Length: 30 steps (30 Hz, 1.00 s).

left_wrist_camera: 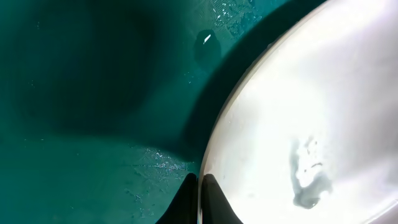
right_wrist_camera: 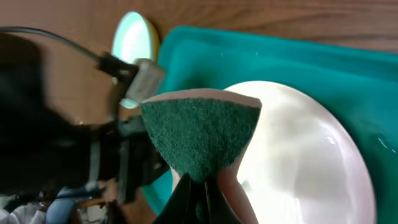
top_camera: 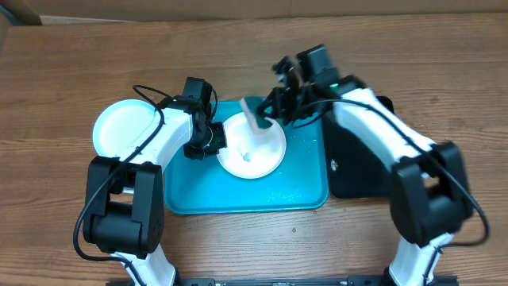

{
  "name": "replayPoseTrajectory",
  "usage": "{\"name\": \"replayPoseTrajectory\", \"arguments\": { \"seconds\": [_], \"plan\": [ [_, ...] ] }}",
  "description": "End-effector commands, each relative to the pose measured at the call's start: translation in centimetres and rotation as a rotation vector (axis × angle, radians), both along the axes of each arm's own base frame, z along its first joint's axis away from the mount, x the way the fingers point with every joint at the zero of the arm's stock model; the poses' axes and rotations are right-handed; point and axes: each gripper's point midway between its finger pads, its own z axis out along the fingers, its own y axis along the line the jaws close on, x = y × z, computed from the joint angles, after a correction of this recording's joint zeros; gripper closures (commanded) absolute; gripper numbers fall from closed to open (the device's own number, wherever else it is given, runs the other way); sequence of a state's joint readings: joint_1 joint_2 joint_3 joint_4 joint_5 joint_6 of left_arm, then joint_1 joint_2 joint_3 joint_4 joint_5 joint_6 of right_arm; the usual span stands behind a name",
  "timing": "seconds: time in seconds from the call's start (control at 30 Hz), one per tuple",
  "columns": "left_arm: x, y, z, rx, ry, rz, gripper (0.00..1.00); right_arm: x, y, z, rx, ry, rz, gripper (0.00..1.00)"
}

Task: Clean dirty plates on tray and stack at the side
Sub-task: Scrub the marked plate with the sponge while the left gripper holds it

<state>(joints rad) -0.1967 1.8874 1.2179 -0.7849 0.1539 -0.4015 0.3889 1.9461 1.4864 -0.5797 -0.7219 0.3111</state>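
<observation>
Turquoise tray (top_camera: pixel 198 199): plastic with a raised rim. It lies in the middle of the overhead view on the wooden table (top_camera: pixel 71 63).
Tray floor: wet, with small droplets (left_wrist_camera: pixel 158 163) glinting in the lower middle of the left wrist view.
White plate (top_camera: pixel 268 159): round and glossy. It sits on the tray, in the tray's upper half, near the centre of the overhead frame.
Smear (left_wrist_camera: pixel 308 180): a grey smudge on the face of the white plate, at the lower right of the left wrist view.
Left gripper (left_wrist_camera: pixel 200 199): fingers drawn together and clamped on the left rim of the white plate, one finger on each side of the edge. It shows at the bottom centre of the left wrist view.
Right gripper (right_wrist_camera: pixel 199 200): fingers pressed together on the narrow end of a sponge (right_wrist_camera: pixel 199 130). It is at the bottom centre of the right wrist view.
Sponge: dark green and rough, fanning out wide above the fingertips. In the overhead view it is over the upper edge of the white plate. Whether it presses on the plate cannot be told.
Pale blue plate (top_camera: pixel 119 127): on the bare table at the left of the overhead frame, just beside the tray's upper left corner. The left arm crosses its right edge.
Black tray (top_camera: pixel 353 175): just to the right of the turquoise tray, mostly covered by the right arm.
</observation>
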Motion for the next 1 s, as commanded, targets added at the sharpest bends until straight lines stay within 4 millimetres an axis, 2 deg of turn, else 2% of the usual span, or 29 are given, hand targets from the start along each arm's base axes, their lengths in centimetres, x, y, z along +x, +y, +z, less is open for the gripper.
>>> {"name": "replayPoseTrajectory", "arguments": {
  "seconds": [0.0,0.23,0.43,0.57,0.73,0.97],
  "plan": [
    [-0.4,-0.4,-0.5,-0.008,0.018,-0.006,0.96,-0.8,0.7,3.2,0.047,-0.053,0.052,0.96],
    [-0.4,-0.4,-0.5,-0.009,0.017,-0.006,0.96,-1.8,0.3,0.9,0.007,0.015,0.045,0.96],
    [-0.3,-0.4,-0.5,-0.009,0.014,-0.006,0.96,-3.2,0.6,-2.9,0.023,0.109,0.06,0.96],
    [-0.3,-0.4,-0.5,-0.009,0.012,-0.006,0.96,-3.9,2.1,-3.6,0.175,0.162,0.095,0.96],
    [-0.4,-0.4,-0.5,-0.008,0.017,-0.006,0.96,-3.9,2.7,-5.7,0.22,0.214,0.051,0.96],
    [-0.4,-0.4,-0.5,-0.008,0.019,-0.006,0.96,-4.7,3.1,-5.9,0.266,0.266,0.063,0.96]
  ]
}}
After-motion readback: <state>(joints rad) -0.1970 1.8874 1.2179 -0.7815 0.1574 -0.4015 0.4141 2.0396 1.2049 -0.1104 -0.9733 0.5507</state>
